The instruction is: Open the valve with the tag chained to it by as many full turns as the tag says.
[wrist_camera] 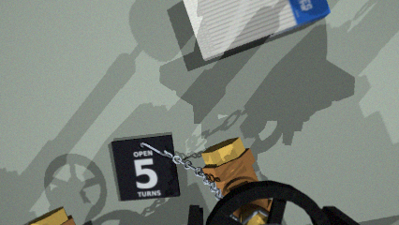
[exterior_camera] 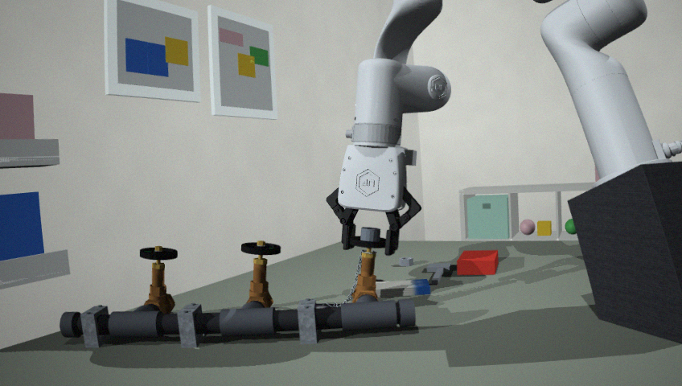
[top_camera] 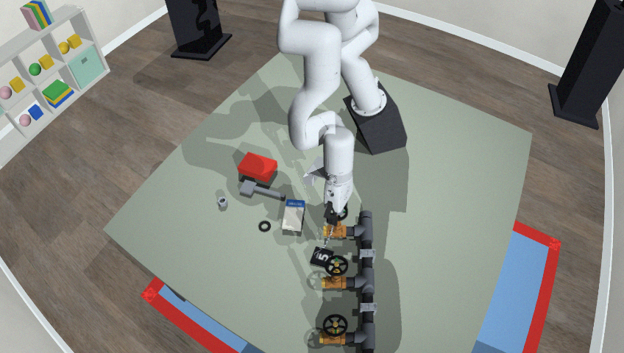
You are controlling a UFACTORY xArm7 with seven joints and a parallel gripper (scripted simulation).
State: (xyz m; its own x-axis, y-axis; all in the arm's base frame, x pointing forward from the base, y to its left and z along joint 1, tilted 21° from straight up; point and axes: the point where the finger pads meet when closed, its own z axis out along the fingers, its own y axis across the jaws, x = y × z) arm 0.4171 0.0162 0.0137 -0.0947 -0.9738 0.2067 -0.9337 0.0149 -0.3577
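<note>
Three brass valves with black handwheels stand on a dark grey pipe [exterior_camera: 239,321]. A black tag [wrist_camera: 145,167] reading "OPEN 5 TURNS" lies on the mat, chained to the valve at the pipe's far end [top_camera: 336,229]; the tag also shows in the top view [top_camera: 321,257]. My gripper [exterior_camera: 367,244] points straight down over that valve and is shut on its handwheel [wrist_camera: 264,203], fingers on opposite sides of the rim. The middle valve [top_camera: 335,268] and the near valve [top_camera: 335,328] stand free of the gripper.
A white-and-blue box [top_camera: 293,215] lies left of the tagged valve. Further left are a black ring [top_camera: 263,225], a grey nut [top_camera: 220,200], a grey hammer-like tool [top_camera: 260,190] and a red block [top_camera: 257,166]. The arm's dark base [top_camera: 380,124] stands behind.
</note>
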